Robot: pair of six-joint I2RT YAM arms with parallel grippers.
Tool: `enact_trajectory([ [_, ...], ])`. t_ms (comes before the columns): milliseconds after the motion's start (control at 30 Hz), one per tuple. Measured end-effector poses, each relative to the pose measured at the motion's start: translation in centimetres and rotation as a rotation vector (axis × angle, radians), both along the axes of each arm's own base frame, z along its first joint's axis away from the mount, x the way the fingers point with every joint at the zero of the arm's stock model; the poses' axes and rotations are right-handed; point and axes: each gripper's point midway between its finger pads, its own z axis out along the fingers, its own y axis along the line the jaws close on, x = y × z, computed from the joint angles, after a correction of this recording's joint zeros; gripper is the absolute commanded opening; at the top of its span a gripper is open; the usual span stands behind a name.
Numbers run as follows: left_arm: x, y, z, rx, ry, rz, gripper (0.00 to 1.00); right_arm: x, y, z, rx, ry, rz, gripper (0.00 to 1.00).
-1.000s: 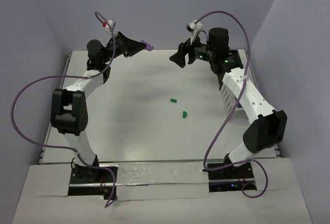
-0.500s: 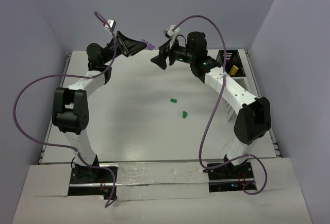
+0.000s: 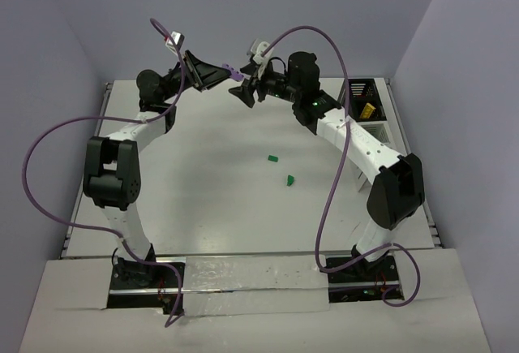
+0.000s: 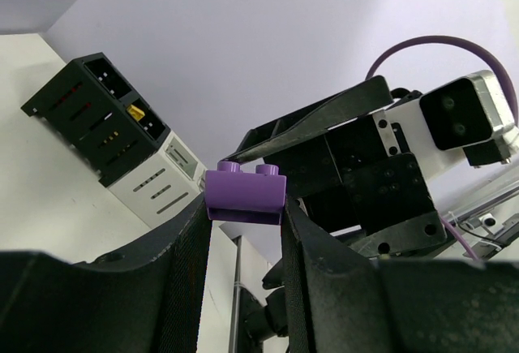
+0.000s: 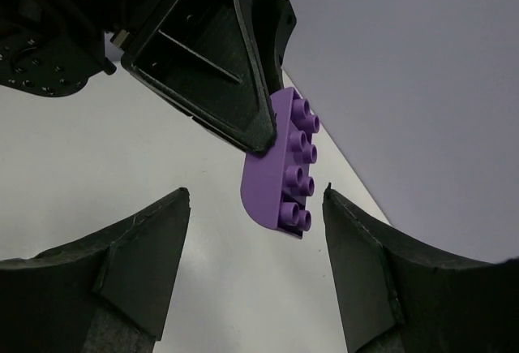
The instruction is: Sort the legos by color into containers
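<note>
My left gripper [image 3: 225,70] is raised over the table's far edge and shut on a purple lego [image 3: 232,70]; in the left wrist view the lego [image 4: 244,195] sits between the fingertips. My right gripper [image 3: 243,93] is open right beside it. In the right wrist view the purple lego [image 5: 285,166] hangs between my open fingers, apart from both. Two green legos [image 3: 273,158] [image 3: 289,179] lie on the table's middle. The white rack of containers [image 3: 371,138] with its black slatted section [image 3: 362,97] stands at the right edge; a yellow piece [image 3: 367,110] lies in the black section.
The white table [image 3: 203,191] ends at lilac walls behind and on both sides. Purple cables loop over both arms. The rack also shows in the left wrist view [image 4: 162,178].
My right arm has swung left from above the rack to the left gripper, and its open fingers now flank the purple lego. The left gripper has stayed almost still.
</note>
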Motion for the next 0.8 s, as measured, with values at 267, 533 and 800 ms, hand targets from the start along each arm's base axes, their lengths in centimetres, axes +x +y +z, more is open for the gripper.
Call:
enact_trajectory([
  [267,0.1,0.0,-0.1,0.001,0.004,0.0,0.0,0.5,-0.1,0.8,0.007,-0.046,-0.028,0.47],
  [533,0.2,0.0,-0.2,-0.001,0.01,0.004,0.01,0.8,-0.2,0.7,-0.008,-0.064,-0.048,0.15],
  [800,0.6,-0.1,-1.0,0.027,0.023,0.015,0.99,0.7,-0.6,-0.4,-0.053,-0.048,-0.054,0.0],
])
